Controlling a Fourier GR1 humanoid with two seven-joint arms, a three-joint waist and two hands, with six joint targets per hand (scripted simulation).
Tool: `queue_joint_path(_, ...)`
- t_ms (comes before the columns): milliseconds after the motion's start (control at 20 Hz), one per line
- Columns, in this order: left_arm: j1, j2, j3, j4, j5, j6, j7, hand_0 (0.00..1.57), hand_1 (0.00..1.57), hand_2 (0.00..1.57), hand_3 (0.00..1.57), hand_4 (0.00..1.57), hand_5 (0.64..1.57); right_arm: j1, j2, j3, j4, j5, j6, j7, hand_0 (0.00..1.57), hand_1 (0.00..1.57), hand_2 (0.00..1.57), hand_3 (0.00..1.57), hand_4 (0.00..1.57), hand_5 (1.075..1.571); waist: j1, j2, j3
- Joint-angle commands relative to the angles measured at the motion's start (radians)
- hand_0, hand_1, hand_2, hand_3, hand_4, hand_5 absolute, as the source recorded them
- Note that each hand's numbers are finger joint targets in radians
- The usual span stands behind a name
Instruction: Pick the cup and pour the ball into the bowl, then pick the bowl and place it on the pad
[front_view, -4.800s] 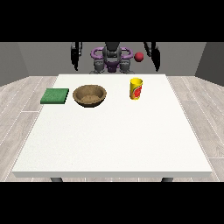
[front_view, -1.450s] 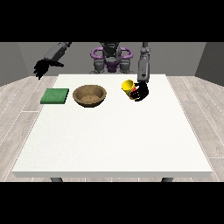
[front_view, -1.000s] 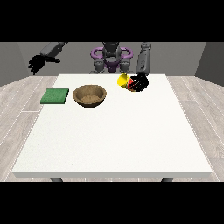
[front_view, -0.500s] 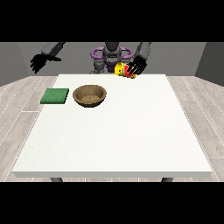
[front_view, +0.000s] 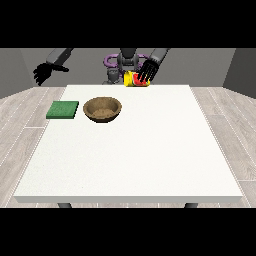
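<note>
**Asker:** Where was the cup when you were carrying it?

**Me:** The cup (front_view: 133, 79) sat in my hand at the view's right (front_view: 148, 71), up in the upper middle of the frame. My fingers were curled over its red end, and it lay tipped on its side with the yellow part pointing toward the frame's left. It hung over the far edge of the bench (front_view: 130, 150), well apart from the bowl (front_view: 102, 108).

**Asker:** And the ball?

**Me:** I could not see it. It was either inside the cup or hidden by my fingers.

**Asker:** So what did the pour call for?

**Me:** I judged the cup was already tipped. The mouth needed to be right over the bowl's hollow in the left middle of the frame before any further tilt. I had to bring it lower and toward the frame's left, then roll the wrist slowly so the ball dropped in and didn't skip over the rim.

**Asker:** Your other hand?

**Me:** The hand at the view's left (front_view: 43, 73) hung in the upper left, off the bench, fingers spread and holding nothing. The green pad (front_view: 63, 109) lay just beside the bowl, to its left.
</note>
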Motion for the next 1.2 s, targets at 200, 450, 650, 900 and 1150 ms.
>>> queue_joint_path(200, -0.039, -0.027, -0.194, -0.028, -0.204, 0.011, 0.255, 0.58, 0.58, 1.57, 1.54, 0.88, 1.571, -0.090, 0.003, 0.021, 0.031, 0.009, 0.002, 0.010, 0.00, 0.00, 0.00, 0.00, 0.00, 1.548, -0.049, 0.045, -0.0005)
queue_joint_path(450, -0.135, -0.028, -0.268, -0.054, -0.302, -0.102, 0.343, 0.52, 0.52, 1.57, 1.57, 0.84, 1.571, -0.183, -0.036, 0.018, 0.058, 0.022, -0.053, 0.073, 0.00, 0.00, 0.00, 0.14, 0.00, 1.530, -0.024, 0.057, -0.0004)
queue_joint_path(650, -0.113, -0.028, -0.303, -0.048, -0.372, -0.130, 0.355, 0.37, 0.37, 1.57, 1.57, 0.90, 1.570, -0.196, 0.015, 0.047, 0.037, 0.031, -0.071, 0.077, 0.00, 0.00, 0.00, 0.27, 0.00, 1.527, -0.044, 0.055, -0.0007)
queue_joint_path(900, -0.118, -0.028, -0.361, -0.045, -0.450, -0.180, 0.359, 0.00, 0.00, 1.57, 1.57, 0.88, 1.556, -0.194, 0.005, 0.047, 0.047, 0.021, -0.025, 0.057, 0.00, 0.00, 0.00, 0.22, 0.00, 1.527, -0.069, 0.078, -0.0007)
queue_joint_path(1150, -0.119, -0.028, -0.493, -0.087, -0.469, -0.330, 0.369, 0.00, 0.00, 1.57, 1.57, 1.20, 1.434, -0.271, 0.026, 0.058, 0.059, 0.028, -0.072, 0.097, 0.00, 0.00, 0.00, 0.19, 0.00, 1.521, -0.074, 0.087, -0.0004)
